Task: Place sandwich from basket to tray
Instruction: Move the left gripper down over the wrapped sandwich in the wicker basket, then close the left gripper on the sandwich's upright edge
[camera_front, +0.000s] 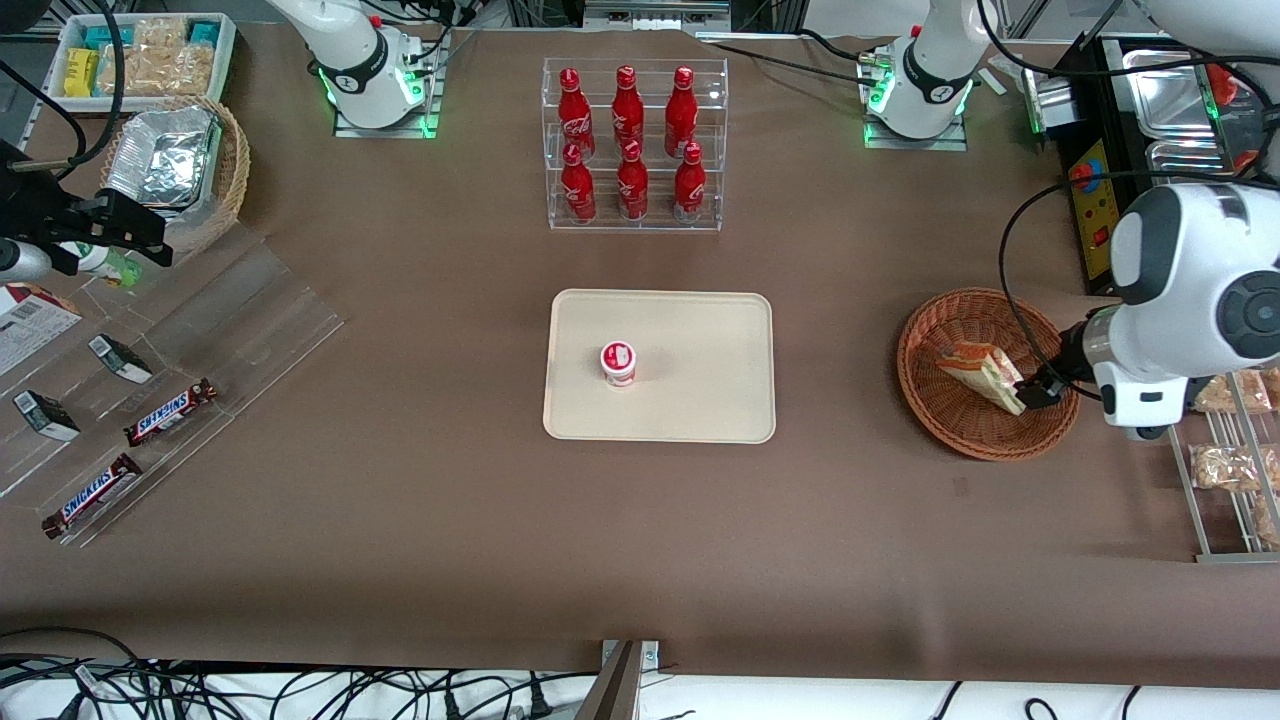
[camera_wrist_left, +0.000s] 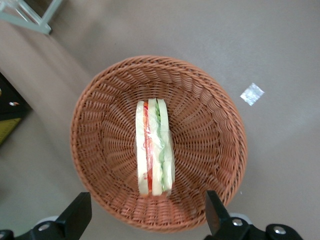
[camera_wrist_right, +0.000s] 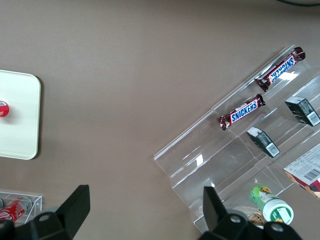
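The sandwich (camera_front: 985, 374), a wrapped wedge of white bread with red and green filling (camera_wrist_left: 154, 148), lies inside the reddish-brown wicker basket (camera_front: 940, 400) toward the working arm's end of the table. My gripper (camera_front: 1036, 392) hangs over the basket's rim, beside the sandwich. In the left wrist view the gripper (camera_wrist_left: 147, 215) is open, its two black fingers (camera_wrist_left: 76, 214) spread wide above the basket (camera_wrist_left: 100, 150), with nothing between them. The beige tray (camera_front: 700, 330) lies mid-table, well apart from the basket.
A small red-lidded cup (camera_front: 618, 362) stands on the tray. A clear rack of red bottles (camera_front: 632, 145) stands farther from the camera. A metal rack with snack packets (camera_front: 1230, 470) is close beside the basket. Snickers bars (camera_front: 170, 412) lie on clear shelves at the parked arm's end.
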